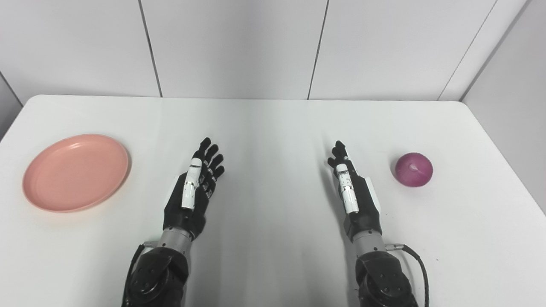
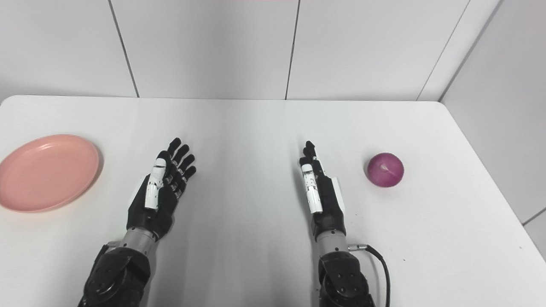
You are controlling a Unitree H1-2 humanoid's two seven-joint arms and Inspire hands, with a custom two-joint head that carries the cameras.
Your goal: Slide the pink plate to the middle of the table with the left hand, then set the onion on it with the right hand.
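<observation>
A pink plate point(image 1: 76, 172) lies flat at the table's left side, with nothing on it. A purple-red onion point(image 1: 413, 169) sits on the table at the right. My left hand point(image 1: 194, 189) is open, fingers stretched forward, a hand's width to the right of the plate and holding nothing. My right hand point(image 1: 352, 189) is also open, turned edge-on, and stands a short way left of the onion without touching it.
The white table point(image 1: 273, 123) runs back to a grey panelled wall point(image 1: 239, 47). A wall also rises close by the table's right edge. A black cable point(image 1: 420, 264) loops beside my right wrist.
</observation>
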